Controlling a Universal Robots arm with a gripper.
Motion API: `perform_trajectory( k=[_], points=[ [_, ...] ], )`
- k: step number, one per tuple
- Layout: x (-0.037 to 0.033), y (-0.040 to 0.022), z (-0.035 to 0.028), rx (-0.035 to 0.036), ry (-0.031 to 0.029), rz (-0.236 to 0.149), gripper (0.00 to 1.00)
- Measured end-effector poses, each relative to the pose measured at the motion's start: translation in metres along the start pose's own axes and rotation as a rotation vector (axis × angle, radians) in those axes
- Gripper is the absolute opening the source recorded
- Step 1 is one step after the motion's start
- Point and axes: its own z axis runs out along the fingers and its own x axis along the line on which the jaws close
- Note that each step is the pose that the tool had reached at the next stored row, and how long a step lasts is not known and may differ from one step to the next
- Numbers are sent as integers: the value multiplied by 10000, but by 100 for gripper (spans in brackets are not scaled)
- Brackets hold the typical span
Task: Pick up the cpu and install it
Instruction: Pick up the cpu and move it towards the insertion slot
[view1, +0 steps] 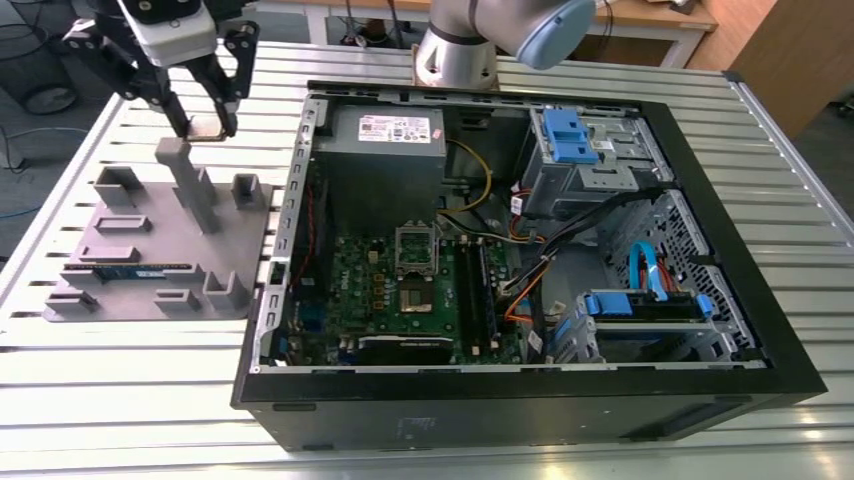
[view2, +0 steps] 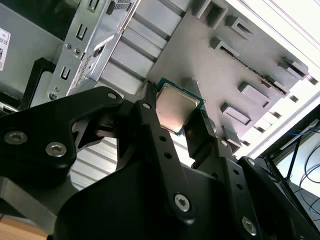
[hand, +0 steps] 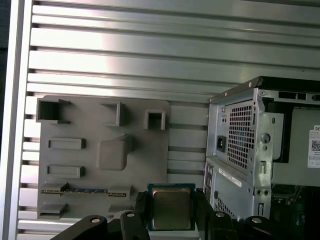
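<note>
Slatted aluminium table carries a flat grey plastic fixture tray and an open black computer case. Black two-finger gripper hangs above the tray's far end, closed on the small square silver-topped cpu. It pinches the chip by opposite edges, clear of the tray. My judgement: carry it level, grip steady, and pass well over the case wall toward the green motherboard.

Pincer hangs over the far end of the grey tray, the cpu a small pale sliver pinched between its tips. The open computer case sits just beside the tray on the slatted bench.
</note>
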Motion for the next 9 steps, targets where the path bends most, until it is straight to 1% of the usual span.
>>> perform_trajectory(
  k=[9],
  points=[
    [-218,-10,9,0,3,1,47]
  ],
)
